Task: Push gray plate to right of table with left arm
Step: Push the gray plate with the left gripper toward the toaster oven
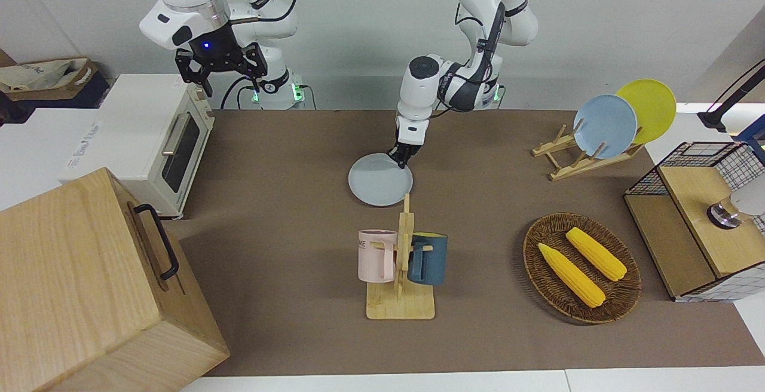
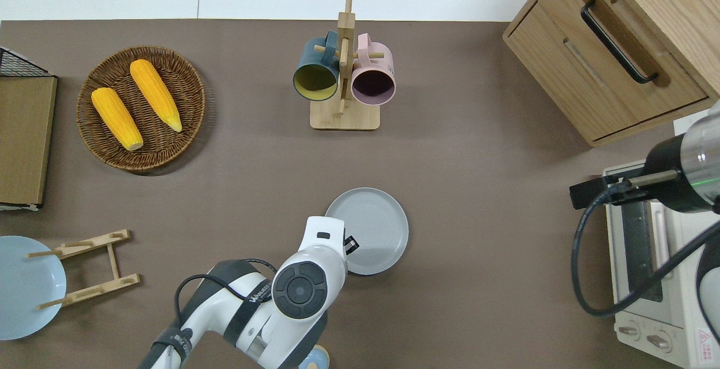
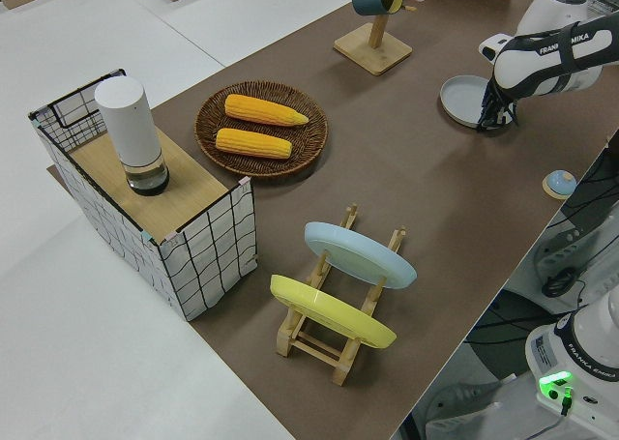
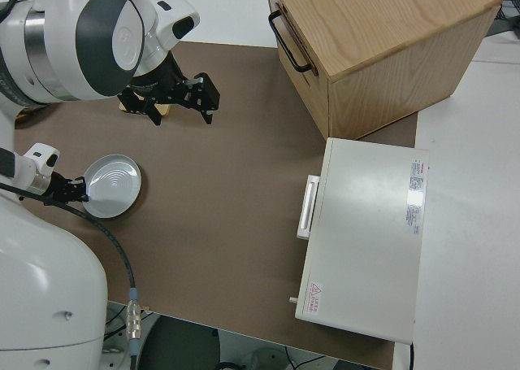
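- The brown counter fills the overhead frame.
- Left pincer, bottom centre, touches the gray plate; whether its tips are apart or together, I cannot tell.
- Push low and level toward the frame's right side.
- Right arm is parked.

Front and overhead cameras face oppositely, sharing the table.

Your brown tabletop carries the gray plate near mid-table, the mug stand farther out, the corn basket and plate rack toward the left arm's end, the wooden cabinet toward the right arm's.
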Controlling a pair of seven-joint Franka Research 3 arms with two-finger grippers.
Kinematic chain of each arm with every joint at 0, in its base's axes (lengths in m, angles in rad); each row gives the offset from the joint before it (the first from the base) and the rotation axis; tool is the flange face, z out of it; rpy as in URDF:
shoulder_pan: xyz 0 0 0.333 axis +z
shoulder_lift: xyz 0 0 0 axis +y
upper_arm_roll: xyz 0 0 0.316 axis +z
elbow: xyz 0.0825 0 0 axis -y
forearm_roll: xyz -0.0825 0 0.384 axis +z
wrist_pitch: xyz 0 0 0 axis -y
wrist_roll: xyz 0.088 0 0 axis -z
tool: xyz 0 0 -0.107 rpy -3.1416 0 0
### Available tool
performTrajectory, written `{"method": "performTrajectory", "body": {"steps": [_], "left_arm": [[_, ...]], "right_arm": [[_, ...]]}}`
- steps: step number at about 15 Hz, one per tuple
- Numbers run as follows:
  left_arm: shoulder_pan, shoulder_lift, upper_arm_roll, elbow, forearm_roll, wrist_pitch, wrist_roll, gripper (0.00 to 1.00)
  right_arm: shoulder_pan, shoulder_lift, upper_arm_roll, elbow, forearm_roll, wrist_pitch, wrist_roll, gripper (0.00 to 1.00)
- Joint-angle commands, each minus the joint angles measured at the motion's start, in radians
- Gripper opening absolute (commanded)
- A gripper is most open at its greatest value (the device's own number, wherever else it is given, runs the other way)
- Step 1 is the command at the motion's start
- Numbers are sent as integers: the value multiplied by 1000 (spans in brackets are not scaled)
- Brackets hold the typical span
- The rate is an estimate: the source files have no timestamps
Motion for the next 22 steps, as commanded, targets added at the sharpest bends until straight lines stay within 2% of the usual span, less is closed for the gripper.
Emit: {"method": "performTrajectory", "body": {"steps": [1,4,7,8,10,12,14,20,22], "left_arm": [[-80,110,2,97,-2,8,-104,0],[-110,140,2,143,50,7,-190,0],[-107,146,2,146,73,2,-206,6],[-104,145,2,148,74,-3,-198,82],[-100,136,8,149,85,-12,-169,354],[-94,131,16,162,88,-50,-120,711],[-91,133,19,204,87,-125,-77,990],[-74,124,19,266,85,-229,-54,995],[-59,110,21,289,81,-275,-2,995]], "right_arm": [[-20,-3,15,9,4,-16,13,983],[-20,-3,17,9,4,-16,13,983],[-20,-3,17,9,6,-16,13,983],[-20,-3,15,9,4,-16,13,983],[-20,-3,15,9,6,-16,13,983],[-20,-3,17,9,6,-16,13,983],[-20,-3,17,9,6,-16,13,983],[-20,-3,15,9,6,-16,13,983],[-20,-3,15,9,6,-16,13,983]]}}
